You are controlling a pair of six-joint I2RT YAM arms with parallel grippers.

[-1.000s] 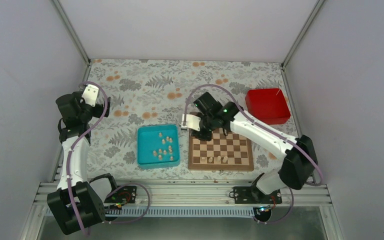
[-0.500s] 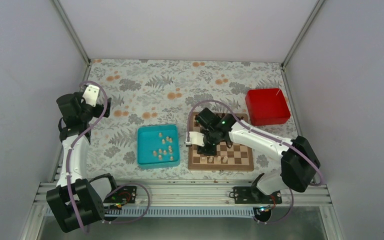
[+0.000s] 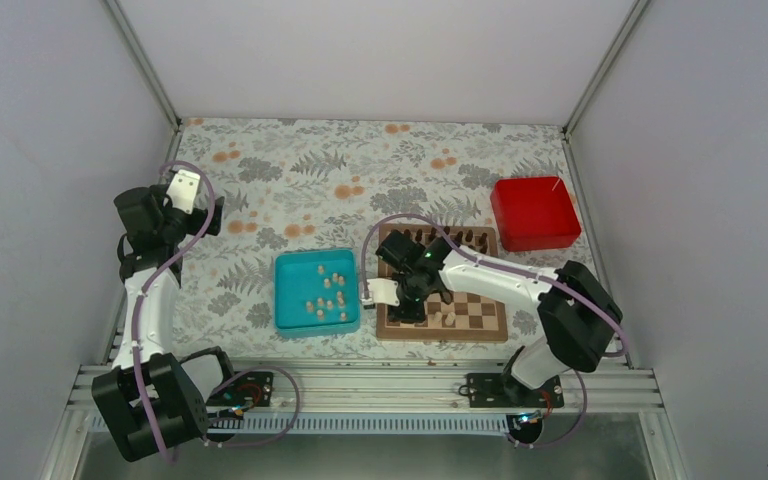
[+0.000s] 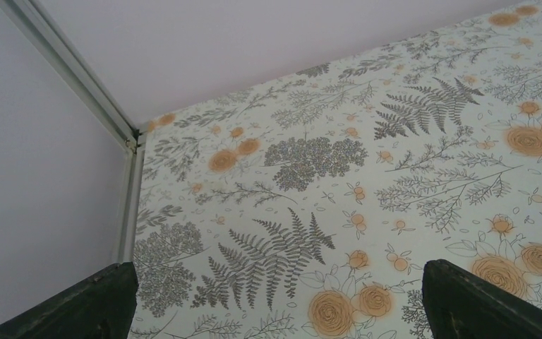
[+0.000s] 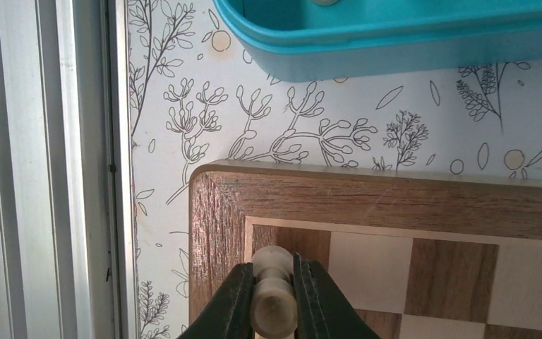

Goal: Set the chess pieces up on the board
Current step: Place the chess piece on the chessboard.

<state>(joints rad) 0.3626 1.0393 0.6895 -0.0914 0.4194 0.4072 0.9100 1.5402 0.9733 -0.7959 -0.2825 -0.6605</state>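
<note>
While the left gripper (image 4: 276,275) stays over the floral tablecloth (image 4: 310,155) with its jaws spread wide, the right gripper (image 5: 274,279) has drawn back from the far-left part of the board (image 3: 485,312) to its near-left corner. It pinches a pale chess piece (image 5: 273,300) over the corner square. Other pale pieces (image 3: 328,295) lie in the teal tray (image 3: 279,290), and a few stand on the board's near row.

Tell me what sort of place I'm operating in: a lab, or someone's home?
Probably a lab test cell, not a home: plain panel walls, an aluminium mounting rail along the near edge, and a floral cloth staged with a chessboard.
</note>
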